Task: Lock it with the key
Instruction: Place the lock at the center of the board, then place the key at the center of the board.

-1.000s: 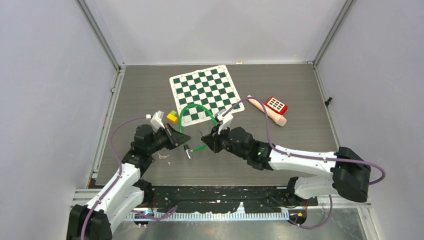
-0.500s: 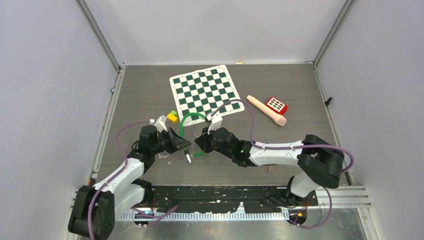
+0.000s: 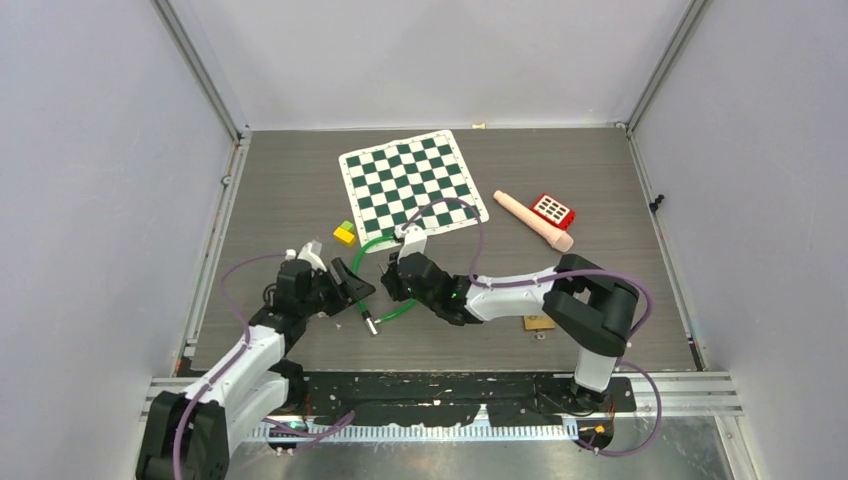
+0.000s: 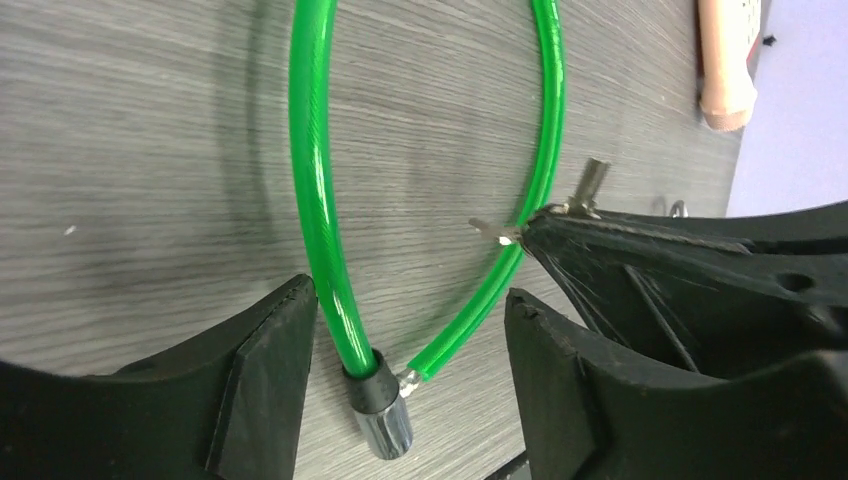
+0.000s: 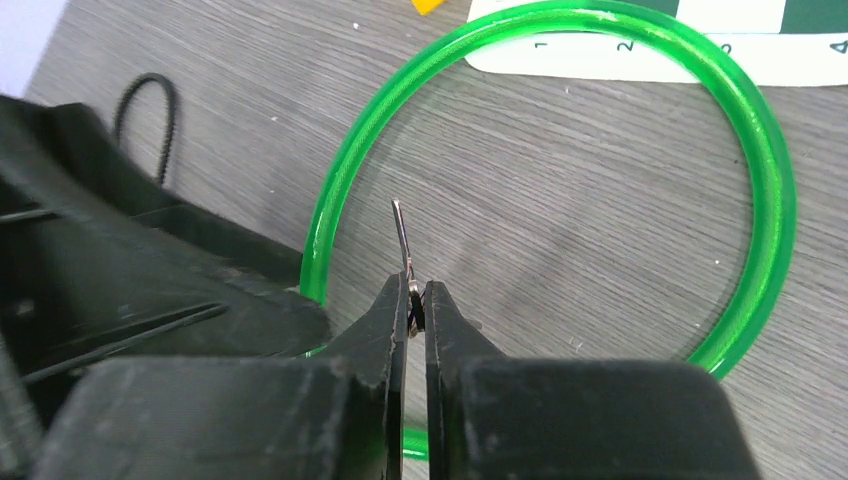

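key (image 5: 402,240) sits pinched in the closed right tool (image 5: 418,300), near the green cable lock (image 4: 312,150) on the counter (image 4: 150,120) but not in its barrel (image 4: 385,428), which lies between the parted jaws of the left tool (image 4: 405,315); inserting and turning seem left to do.

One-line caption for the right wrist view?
Right hand pinching the key, framed by the loop of the green cable lock.

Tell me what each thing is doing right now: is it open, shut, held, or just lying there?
left gripper: open, jaws astride the lock barrel.
right gripper: shut on the key.
key: held, not in the lock.
cable lock: lying looped on the table, not held.
chess mat: lying flat.
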Tool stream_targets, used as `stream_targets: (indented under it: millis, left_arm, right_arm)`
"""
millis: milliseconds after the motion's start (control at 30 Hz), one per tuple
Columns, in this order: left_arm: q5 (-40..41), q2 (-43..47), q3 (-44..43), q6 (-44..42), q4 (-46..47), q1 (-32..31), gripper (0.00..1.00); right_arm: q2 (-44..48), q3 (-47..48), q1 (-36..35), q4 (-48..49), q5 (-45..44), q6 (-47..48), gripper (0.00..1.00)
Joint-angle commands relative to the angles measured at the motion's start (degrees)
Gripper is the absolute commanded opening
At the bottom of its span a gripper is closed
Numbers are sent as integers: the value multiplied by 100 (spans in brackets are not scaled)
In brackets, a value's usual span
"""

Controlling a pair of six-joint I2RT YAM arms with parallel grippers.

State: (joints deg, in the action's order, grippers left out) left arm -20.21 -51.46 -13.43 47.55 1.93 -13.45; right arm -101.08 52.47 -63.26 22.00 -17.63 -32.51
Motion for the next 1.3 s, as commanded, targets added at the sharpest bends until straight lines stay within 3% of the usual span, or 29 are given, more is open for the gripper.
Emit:
stream_targets:
  millis: [0,200,267,367,500,733,867,967,1100,1267]
  left_arm:
    - [821,584,-256,-52,-889,27,67]
    - [1475,1237,-554,9,-1577,27,73]
    - [1506,1389,-607,19,-1613,27,75]
    - [1456,1509,-727,-66,-1648,27,79]
    - [1430,1630,-948,-365,-1744,31,84]
    - [1346,1830,-1122,-472,-1720,32,90]
    - [1300,1852,-1167,-492,-1706,28,99]
    - [1252,1853,-1160,-516,-1666,34,100]
    - [1190,1834,-1135,-527,-1568,36,100]
    - [1237,1824,-1126,-545,-1517,32,100]
  right_arm:
    - [-308,597,-23,-508,-306,-239,5]
    - [-554,897,-28,-1046,-501,-532,13]
    - [-601,1037,-28,-1322,-554,-585,22]
    - [-500,1117,-7,-1579,-593,-605,44]
    - [-22,982,140,-1925,-678,-639,60]
    - [1495,35,882,-2906,-1082,-781,65]
    - [2336,-721,1565,-3625,-1542,-975,83]
    - [2892,-1178,2087,-3868,-1471,-1097,90]
    - [3708,-1626,2602,-4358,-1516,-1159,93]
    - [4079,-1916,3116,-4904,-1319,-1489,91]
